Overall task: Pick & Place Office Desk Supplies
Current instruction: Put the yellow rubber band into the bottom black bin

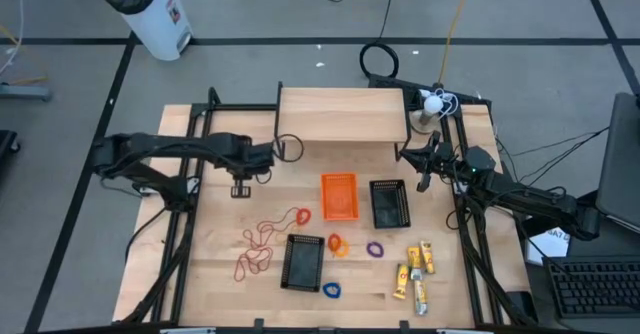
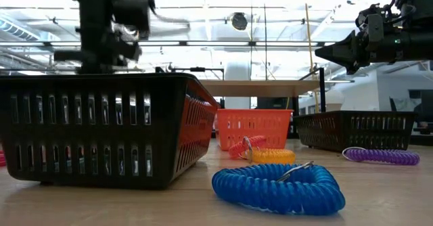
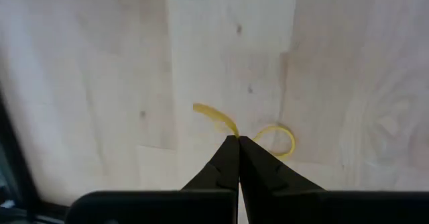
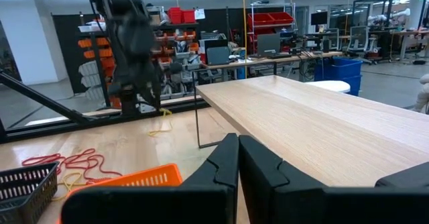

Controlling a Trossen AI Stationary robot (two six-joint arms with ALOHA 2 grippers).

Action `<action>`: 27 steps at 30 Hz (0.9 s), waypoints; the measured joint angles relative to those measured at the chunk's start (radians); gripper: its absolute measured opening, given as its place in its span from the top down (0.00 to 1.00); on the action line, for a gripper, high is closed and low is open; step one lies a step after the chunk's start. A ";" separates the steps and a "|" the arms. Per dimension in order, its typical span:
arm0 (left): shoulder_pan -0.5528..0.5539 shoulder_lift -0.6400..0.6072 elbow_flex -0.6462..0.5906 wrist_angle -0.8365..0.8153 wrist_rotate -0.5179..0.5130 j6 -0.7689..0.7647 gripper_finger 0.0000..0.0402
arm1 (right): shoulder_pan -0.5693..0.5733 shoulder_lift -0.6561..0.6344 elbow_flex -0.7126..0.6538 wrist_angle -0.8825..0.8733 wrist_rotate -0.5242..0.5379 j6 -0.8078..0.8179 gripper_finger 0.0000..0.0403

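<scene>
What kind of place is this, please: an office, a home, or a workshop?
Probably a robotics lab or workshop. Beyond the wooden table stand storage shelves with red bins, desks with monitors, and cables run across the floor.

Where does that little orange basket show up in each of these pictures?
High view: orange basket mid-table, left of a black basket.
Low view: centre, far back.
Left wrist view: not in it.
Right wrist view: lower left edge.
Shared landmark: the raised wooden shelf behind it.
</scene>
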 joint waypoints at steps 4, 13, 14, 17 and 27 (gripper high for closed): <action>-0.034 -0.126 0.017 -0.009 0.011 -0.027 1.00 | 0.000 0.000 0.000 0.000 0.000 0.000 0.99; -0.120 -0.380 0.028 0.196 0.039 -0.178 1.00 | 0.000 0.000 0.000 0.000 0.000 0.003 0.99; -0.132 -0.401 0.028 0.241 0.032 -0.192 1.00 | 0.000 0.000 0.000 0.000 0.000 0.003 0.99; -0.160 -0.454 0.028 0.331 0.028 -0.227 1.00 | 0.000 0.000 0.000 0.000 0.000 0.003 0.99; -0.268 -0.603 -0.099 0.531 0.110 -0.146 1.00 | 0.000 0.000 0.000 0.000 0.000 0.003 0.99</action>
